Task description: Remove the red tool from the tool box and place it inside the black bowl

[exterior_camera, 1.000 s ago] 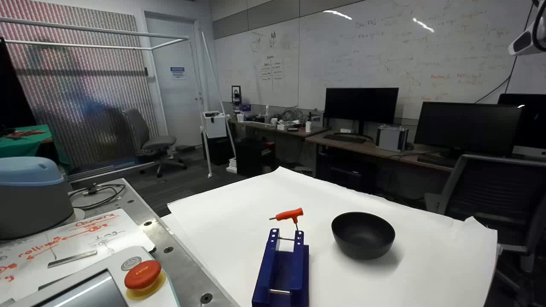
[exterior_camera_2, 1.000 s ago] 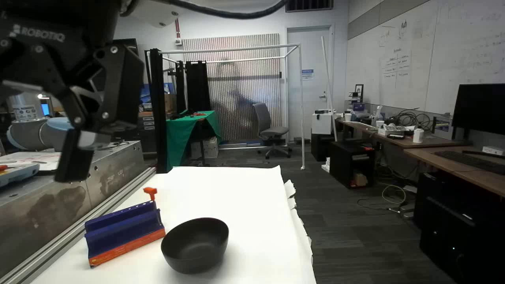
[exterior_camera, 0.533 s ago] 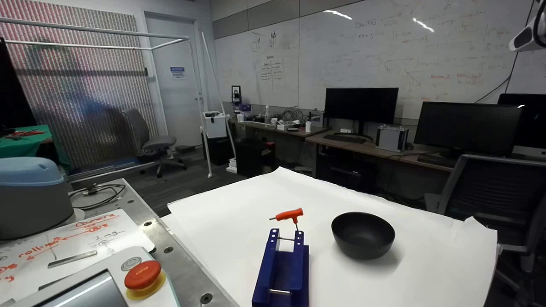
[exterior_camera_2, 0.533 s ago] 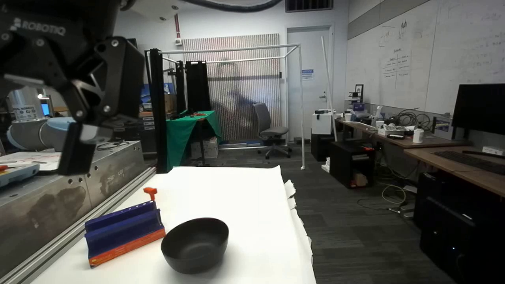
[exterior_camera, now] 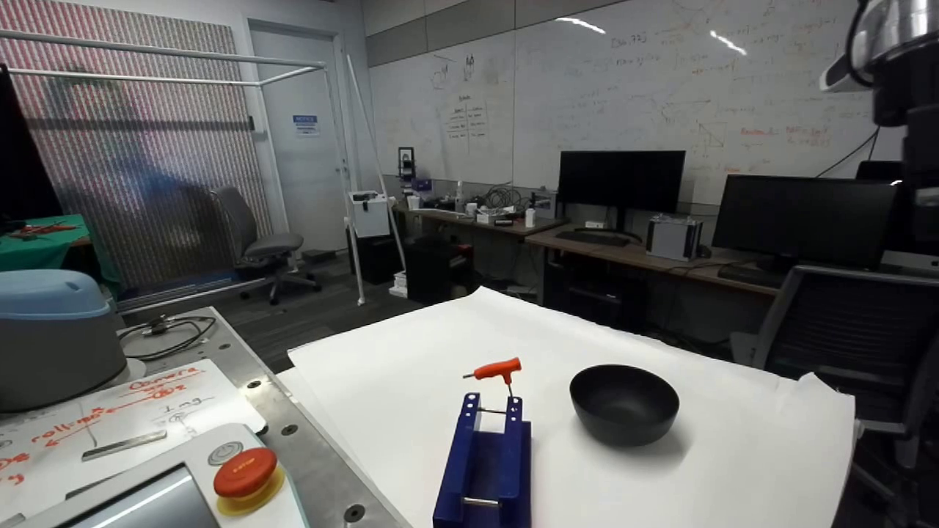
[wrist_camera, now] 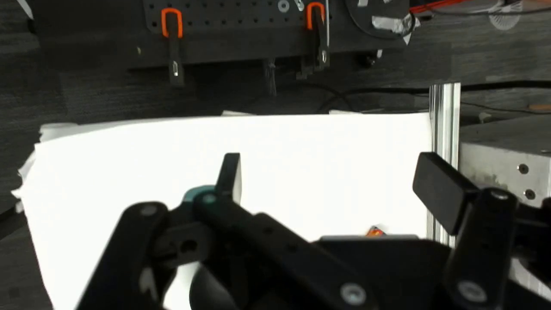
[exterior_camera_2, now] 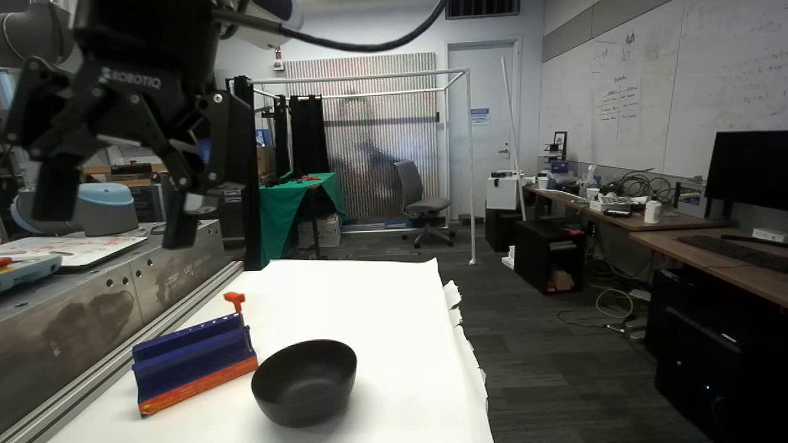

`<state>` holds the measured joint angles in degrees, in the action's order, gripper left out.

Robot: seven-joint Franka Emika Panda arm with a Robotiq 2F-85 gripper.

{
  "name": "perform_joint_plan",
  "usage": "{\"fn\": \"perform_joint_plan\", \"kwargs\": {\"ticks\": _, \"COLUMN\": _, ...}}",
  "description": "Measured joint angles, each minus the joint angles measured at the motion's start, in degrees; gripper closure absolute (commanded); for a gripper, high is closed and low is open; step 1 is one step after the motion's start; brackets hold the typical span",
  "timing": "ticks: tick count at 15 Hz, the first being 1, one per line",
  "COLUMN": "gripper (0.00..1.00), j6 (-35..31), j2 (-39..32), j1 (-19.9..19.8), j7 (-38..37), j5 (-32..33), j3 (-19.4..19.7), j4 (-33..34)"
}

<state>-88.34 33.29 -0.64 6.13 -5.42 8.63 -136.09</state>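
The red tool (exterior_camera: 500, 369) has an orange T-shaped handle and a thin dark shaft. It stands in the far end of the dark-blue tool box (exterior_camera: 515, 462), handle above it. Both also show in an exterior view, the tool (exterior_camera_2: 234, 299) and the box (exterior_camera_2: 196, 364). The black bowl (exterior_camera: 623, 407) sits upright beside the box, also in an exterior view (exterior_camera_2: 303, 386). My gripper (exterior_camera_2: 117, 212) is open and empty, well above the table off to one side of the box. In the wrist view my gripper (wrist_camera: 335, 183) has fingers wide apart; an orange bit (wrist_camera: 375, 231) peeks above its body, probably the box's corner.
White paper (exterior_camera: 748, 455) covers the table. A metal rail (exterior_camera_2: 148, 354) and metal base (exterior_camera_2: 178, 271) border one side. A red stop button (exterior_camera: 246, 473) on a pendant and a grey unit with a blue lid (exterior_camera: 55, 293) stand beside it.
My gripper has moved up and to the right in an exterior view, bringing both fingers into sight. Dark arm parts now show at a right edge. Tool, box and bowl have not moved.
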Motion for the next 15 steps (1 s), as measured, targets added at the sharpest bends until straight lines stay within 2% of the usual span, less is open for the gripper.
{"fn": "perform_joint_plan", "kwargs": {"ticks": 3, "gripper": 0.00, "j6": -3.9, "j2": -9.6, "j1": 1.7, "j7": 0.1, "j5": -1.5, "j3": -2.9, "j4": 6.5}}
{"fn": "perform_joint_plan", "kwargs": {"ticks": 8, "gripper": 0.00, "j6": -3.8, "j2": -26.5, "j1": 4.1, "j7": 0.4, "j5": -1.4, "j3": -8.0, "j4": 21.0}}
{"fn": "perform_joint_plan", "kwargs": {"ticks": 12, "gripper": 0.00, "j6": -1.5, "j2": -39.1, "j1": 5.5, "j7": 0.7, "j5": 2.2, "j3": -11.7, "j4": 32.6}}
{"fn": "perform_joint_plan", "kwargs": {"ticks": 15, "gripper": 0.00, "j6": -2.3, "j2": -47.0, "j1": 6.7, "j7": 0.7, "j5": 5.2, "j3": -13.4, "j4": 40.2}}
